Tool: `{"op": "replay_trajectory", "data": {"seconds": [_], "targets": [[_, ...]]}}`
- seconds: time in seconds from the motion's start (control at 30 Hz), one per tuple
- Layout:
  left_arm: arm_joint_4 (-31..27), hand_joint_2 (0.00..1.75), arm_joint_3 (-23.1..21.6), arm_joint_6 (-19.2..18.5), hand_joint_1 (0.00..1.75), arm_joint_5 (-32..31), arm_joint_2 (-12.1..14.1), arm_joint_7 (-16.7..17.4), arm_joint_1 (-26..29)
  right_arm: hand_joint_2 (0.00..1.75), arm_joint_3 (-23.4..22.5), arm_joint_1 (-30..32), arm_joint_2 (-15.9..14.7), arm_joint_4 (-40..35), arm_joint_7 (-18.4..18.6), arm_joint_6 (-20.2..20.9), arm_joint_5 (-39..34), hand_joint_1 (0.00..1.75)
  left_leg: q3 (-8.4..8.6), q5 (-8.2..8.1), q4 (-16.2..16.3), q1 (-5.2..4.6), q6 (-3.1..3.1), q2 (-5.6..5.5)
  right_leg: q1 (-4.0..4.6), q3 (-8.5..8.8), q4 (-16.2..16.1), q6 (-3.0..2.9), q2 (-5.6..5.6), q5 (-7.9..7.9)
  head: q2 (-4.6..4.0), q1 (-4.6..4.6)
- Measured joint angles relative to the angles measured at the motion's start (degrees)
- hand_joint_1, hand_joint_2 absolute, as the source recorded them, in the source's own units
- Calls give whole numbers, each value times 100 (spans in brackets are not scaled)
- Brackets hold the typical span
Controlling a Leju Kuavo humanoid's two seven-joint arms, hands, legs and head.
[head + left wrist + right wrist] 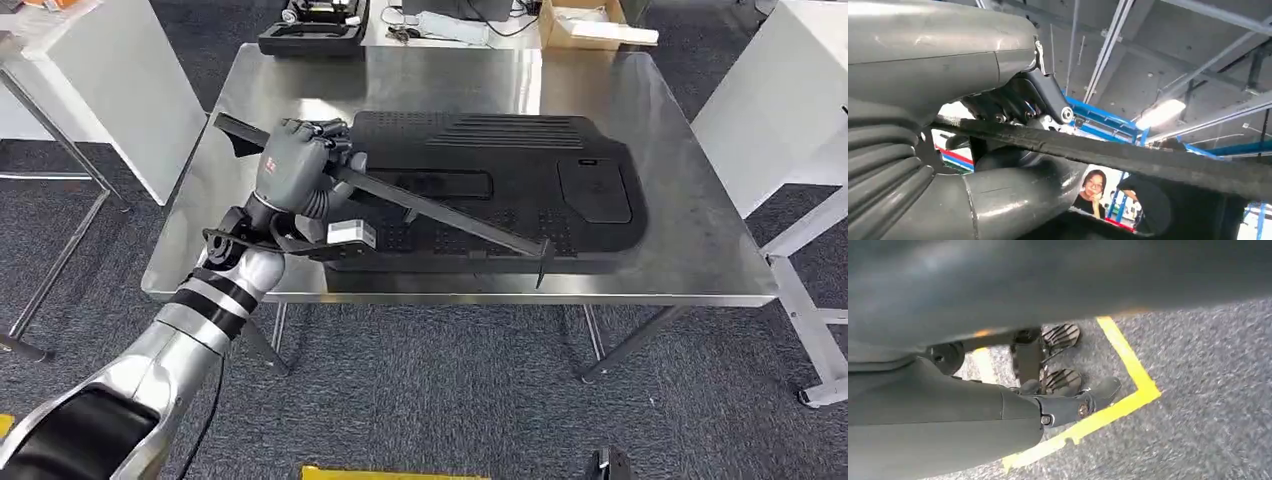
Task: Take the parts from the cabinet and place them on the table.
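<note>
The shiny metal table [690, 250] held a big black panel [520, 180] lying flat. Above it, the left hand [300, 165] had its fingers wrapped tight around a long black strip [450, 215], which slanted over the panel. The strip's hooked end could catch on the panel if it were lowered crooked. The left wrist view showed the strip crossing the grip up close. The right hand [1058, 390] hung over grey carpet with curled, empty fingers.

Long black trim strip [440, 207] slanting above large black door panel [520, 170], panel flat on steel table [690, 250]
</note>
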Motion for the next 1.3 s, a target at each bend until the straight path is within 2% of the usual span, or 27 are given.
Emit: {"op": "replay_trajectory", "data": {"seconds": [0.03, 0.07, 0.13, 0.17, 0.2, 0.23, 0.3, 0.37, 0.43, 0.47, 0.53, 0.57, 0.6, 0.67, 0.7, 0.73, 0.77, 0.83, 0.9, 1.0, 1.03, 1.07, 1.1, 1.17, 1.2, 1.23, 1.3], "targets": [[9, 175, -22, -2, 175, 0, 0, 7, 21, 0, 0, 10, 4, 0, 5, 0, 0, 0, 22, -27, 1, -1, -3, -16, -8, -178, 140, 35, 0, 19, 0, 0], [9, 175, -37, -2, 175, 0, 0, 11, 35, 0, 0, 20, 4, 0, 7, -4, 2, 0, 61, -58, 2, 0, -10, -29, -11, -201, -4, 84, -2, 154, 0, -2], [9, 175, -74, -2, 175, 11, -2, 22, 28, 0, 0, 26, 0, 0, 7, -4, 9, 0, 181, -138, 0, 1, -36, -35, -14, 106, -983, 226, -10, 777, 0, 0], [9, 175, -92, -2, 175, 13, -7, 31, 24, 0, 0, 26, 0, 0, 7, -7, 17, 0, 227, -176, -7, 2, -54, -35, -11, 275, -1471, 254, -32, 1078, 0, 2], [20, 175, -105, -2, 175, 15, -9, 46, 14, 0, 0, 25, 0, 2, 7, -9, 17, 0, 264, -213, 7, -19, -89, -36, 20, 344, -1738, 166, -69, 1096, 0, 0], [26, 175, -114, -2, 175, 15, -13, 50, -6, 0, 0, 5, 4, 0, 9, -13, 17, 0, 249, -232, -17, -24, -119, -35, 60, 366, -1752, -2, -72, 955, 0, 0], [28, 175, -153, -4, 175, 13, -33, 66, -22, 0, 0, 12, 7, 0, 18, -13, 33, 0, 280, -232, 40, -25, -176, -28, 64, 437, -1779, -94, -52, 1046, 0, -2], [26, 175, -179, -2, 175, 11, -48, 74, -53, 0, 0, 18, 20, -2, 24, -15, 35, 0, 271, -368, 95, -20, -237, -8, -5, 583, -1793, -130, -42, 1043, 0, -2], [35, 175, -195, -2, 175, 11, -57, 81, -85, 0, 0, 8, 13, -2, 24, -15, 44, 0, -4, -623, 704, -10, -287, 19, -5, 677, -1791, -212, -36, 985, 0, -48], [46, 175, -205, -2, 175, 11, -59, 103, -81, 0, 0, 8, 13, -2, 24, -17, 46, 0, -296, -812, 1219, 3, -310, 20, -2, 716, -1791, -248, -35, 955, 0, -40], [61, 175, -245, -2, 175, 7, -61, 118, -61, 0, 0, 17, 15, 0, 26, -17, 50, 0, -742, -941, 1824, 13, -336, 23, 0, 785, -1788, -249, -23, 890, 0, -44], [63, 175, -264, -2, 175, 7, -61, 123, -59, 0, 0, 19, 20, 0, 29, -17, 50, 0, -788, -797, 1749, 16, -336, 29, -1, 833, -1787, -238, -5, 852, 0, -48], [70, 175, -271, -2, 175, 7, -57, 127, -63, 0, 0, 20, 24, -2, 31, -17, 52, 0, -709, -537, 1451, 16, -323, 38, -2, 893, -1787, -220, 10, 814, 0, -50], [72, 175, -282, -2, 175, 11, -61, 140, -89, 0, 0, 19, 46, -2, 33, -15, 52, 0, -306, 159, 436, 15, -266, 45, -4, 1049, -1787, -174, 27, 711, 0, -50], [81, 175, -293, -2, 175, 13, -61, 142, -108, 0, 0, 14, 57, 0, 33, -15, 55, 0, -196, 241, 163, 3, -241, 41, 11, 1091, -1781, -143, 27, 666, 0, -42], [94, 175, -306, -4, 175, 20, -63, 144, -146, 0, 0, -2, 55, -2, 33, -15, 57, 0, -149, -63, 20, -13, -225, 49, 54, 1081, -1761, -108, 37, 640, 0, -50], [90, 175, -332, -2, 175, 24, -92, 157, -149, 0, 0, -16, 52, -2, 35, -15, 63, 0, -75, 47, 61, -13, -180, 49, 57, 1043, -1769, -73, 23, 600, 0, -40], [92, 175, -352, -2, 175, 35, -92, 177, -149, 0, 0, -9, 55, -2, 44, -15, 72, 0, -71, 40, 49, -24, -109, 44, 51, 1112, -1738, -19, 17, 592, 0, -26], [87, 175, -378, -2, 175, 42, -111, 181, -189, 0, 0, -19, 68, -2, 44, -13, 90, 0, 4, 50, 25, 14, -56, 37, 29, 925, -1465, 24, -9, 521, 0, -9], [90, 175, -442, -2, 175, 59, -129, 212, -216, 0, 0, -39, 70, -2, 44, -13, 103, 0, 8, -7, 26, 7, -2, 12, 14, 34, -87, 16, -9, 147, 0, 11], [94, 175, -466, -2, 175, 59, -129, 217, -211, 0, 0, -31, 72, -2, 46, -13, 105, 0, 19, -27, 27, 3, 3, 2, 14, -207, 172, 21, -9, 77, 0, 17], [98, 175, -483, -2, 175, 57, -129, 219, -210, 0, 0, -23, 74, -2, 50, -13, 105, 0, 38, -50, 27, 1, 2, -13, 14, -309, 153, 47, -9, 138, 0, 11], [103, 175, -498, -2, 175, 59, -129, 223, -211, 0, 0, -15, 72, -2, 50, -13, 105, 0, 73, -78, 27, 0, 1, -28, 15, -276, -105, 98, -9, 320, 0, 19], [101, 175, -520, -2, 175, 61, -138, 240, -214, 0, 0, -19, 72, -2, 50, -13, 114, 0, 193, -155, 24, -6, -21, -31, 28, 104, -1180, 180, -12, 939, 0, 19], [103, 175, -522, -2, 175, 66, -142, 245, -219, 0, 0, -18, 70, -2, 50, -13, 118, 0, 224, -185, 11, -6, -37, -31, 48, 261, -1613, 168, -40, 1187, 0, 22], [105, 175, -533, -2, 175, 74, -146, 247, -226, 0, 0, -27, 72, -2, 50, -13, 120, 0, 253, -229, 38, -42, -75, -39, 83, 279, -1779, 29, -50, 1107, 0, 17], [105, 175, -553, -4, 175, 77, -149, 254, -238, 0, 0, -44, 74, -2, 61, -13, 122, 0, 286, -221, 20, -54, -126, -40, 101, 362, -1802, -95, -40, 1121, 0, 10]]}}
